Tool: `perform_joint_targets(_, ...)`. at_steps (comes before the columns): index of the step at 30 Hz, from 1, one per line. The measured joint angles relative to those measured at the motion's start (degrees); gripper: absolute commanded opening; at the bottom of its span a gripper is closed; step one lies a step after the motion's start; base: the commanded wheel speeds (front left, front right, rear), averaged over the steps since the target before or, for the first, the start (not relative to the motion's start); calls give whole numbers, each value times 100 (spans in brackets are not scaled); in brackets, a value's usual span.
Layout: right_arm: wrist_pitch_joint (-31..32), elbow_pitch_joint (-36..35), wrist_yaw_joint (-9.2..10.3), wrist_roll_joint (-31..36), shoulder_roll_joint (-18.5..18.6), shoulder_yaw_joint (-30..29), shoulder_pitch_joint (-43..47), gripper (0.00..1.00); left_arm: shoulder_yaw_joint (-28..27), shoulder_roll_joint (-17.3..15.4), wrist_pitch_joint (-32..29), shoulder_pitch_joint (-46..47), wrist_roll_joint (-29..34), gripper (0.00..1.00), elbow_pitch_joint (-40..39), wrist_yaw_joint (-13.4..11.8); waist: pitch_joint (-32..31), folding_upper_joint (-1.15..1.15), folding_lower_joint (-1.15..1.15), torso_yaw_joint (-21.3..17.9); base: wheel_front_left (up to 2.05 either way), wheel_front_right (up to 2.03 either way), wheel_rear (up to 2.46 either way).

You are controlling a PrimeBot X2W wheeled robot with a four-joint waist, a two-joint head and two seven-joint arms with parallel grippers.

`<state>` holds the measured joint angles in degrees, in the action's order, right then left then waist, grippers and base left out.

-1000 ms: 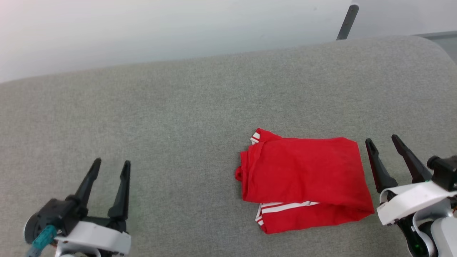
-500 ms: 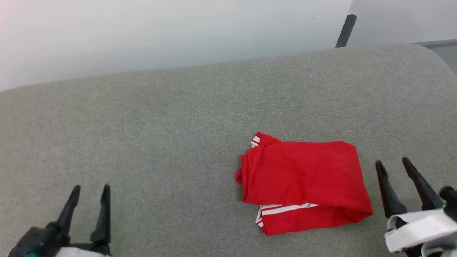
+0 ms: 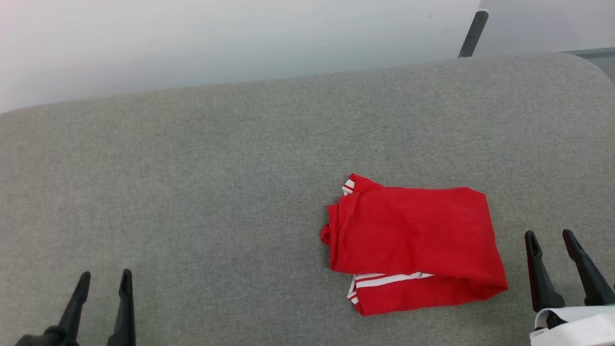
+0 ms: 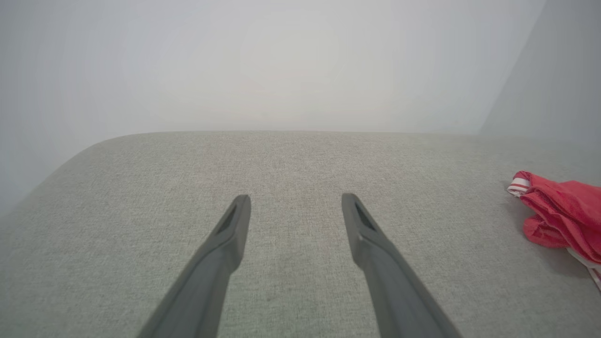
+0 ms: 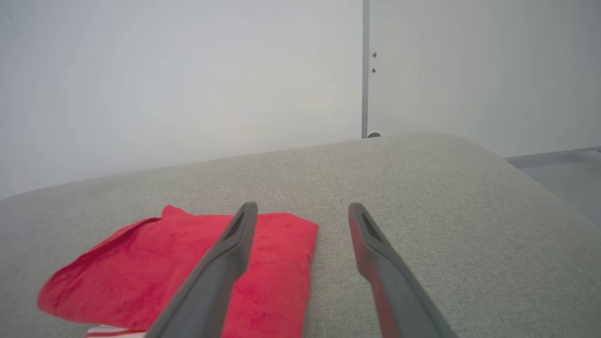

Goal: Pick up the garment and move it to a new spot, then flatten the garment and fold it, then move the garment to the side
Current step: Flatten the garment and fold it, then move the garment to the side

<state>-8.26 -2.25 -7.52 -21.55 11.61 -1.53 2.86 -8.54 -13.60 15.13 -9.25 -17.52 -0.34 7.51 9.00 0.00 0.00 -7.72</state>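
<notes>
Garment [image 3: 413, 245] folded, near right gripper [image 3: 548, 233], well apart from left gripper [image 3: 105, 273]; both spread, empty

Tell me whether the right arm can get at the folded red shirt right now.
Probably yes. The right arm has its jaws open just beside the red shirt, apart from it, with bare grey cushion between them.

A bare, lab-like room (hard to say more): grey fabric-covered surface [image 3: 192, 168] against plain white wall panels [image 5: 188, 70].
</notes>
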Motion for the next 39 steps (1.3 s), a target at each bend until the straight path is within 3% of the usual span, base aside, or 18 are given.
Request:
perform_joint_targets(10,85,-73,0,33,-58,8,-9,100,27,54,0,20,47,100,-42,0,18,0,0,24,0,0,0)
perform_joint_targets(15,571,-146,0,-54,58,100,-212,100,88,66,0,79,73,100,-57,0,32,0,0,29,0,0,0)
perform_joint_targets(22,2815,-94,0,-286,493,254,-755,100,249,47,0,276,87,100,-88,0,126,0,0,35,0,0,0)
perform_joint_targets(30,5417,71,0,-838,488,78,-1393,100,594,-73,0,616,-16,100,-70,0,372,0,0,166,0,0,0)
perform_joint_targets(33,5980,186,0,-799,347,-113,-1583,100,700,-110,0,767,-69,100,-64,0,482,0,0,249,0,0,0)
perform_joint_targets(39,6408,400,0,-303,1,-480,-1875,100,879,-201,0,1027,-176,100,-58,0,748,0,0,404,0,0,0)
